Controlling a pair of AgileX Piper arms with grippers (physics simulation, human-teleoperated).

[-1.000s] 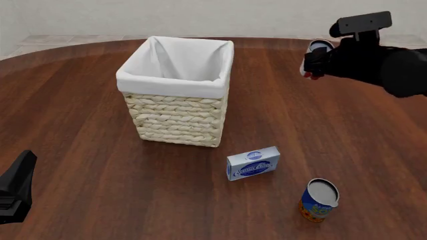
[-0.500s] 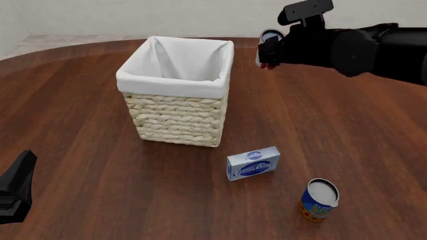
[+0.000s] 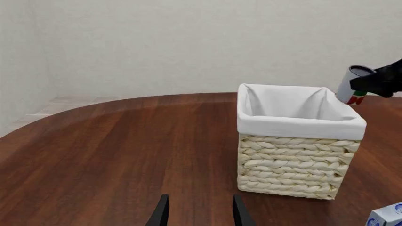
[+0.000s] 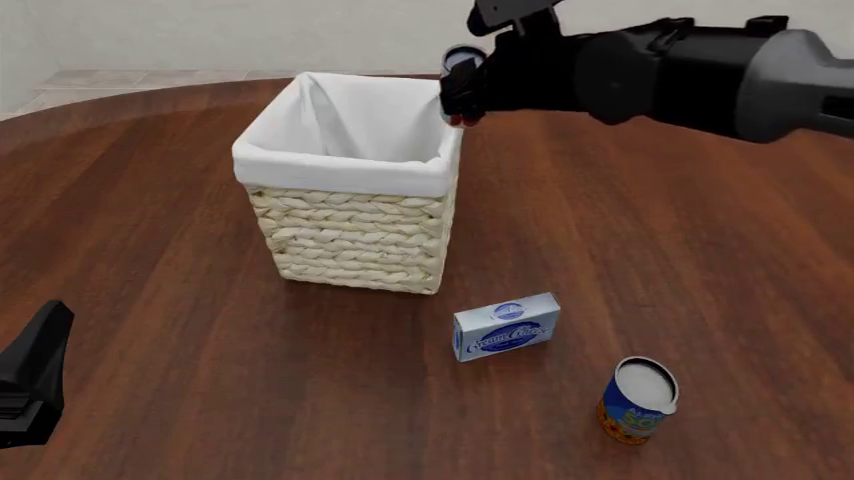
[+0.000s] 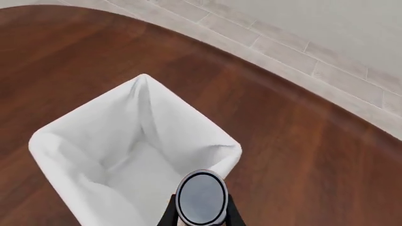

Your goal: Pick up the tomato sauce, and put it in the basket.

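The cream wicker basket with white lining stands at the table's middle left; it also shows in the left wrist view and from above in the right wrist view. My right gripper is shut on the tomato sauce can, held in the air over the basket's far right corner. The can's silvery top shows in the right wrist view, and its red and green label in the left wrist view. My left gripper is open and empty, low at the near left.
A small blue-and-white box lies in front of the basket, to its right. A blue-and-orange can stands near the front right. The table's far edge curves behind the basket.
My right arm has carried the tomato sauce can leftward from the far right of the table to above the basket's far right corner. The left arm has not moved.
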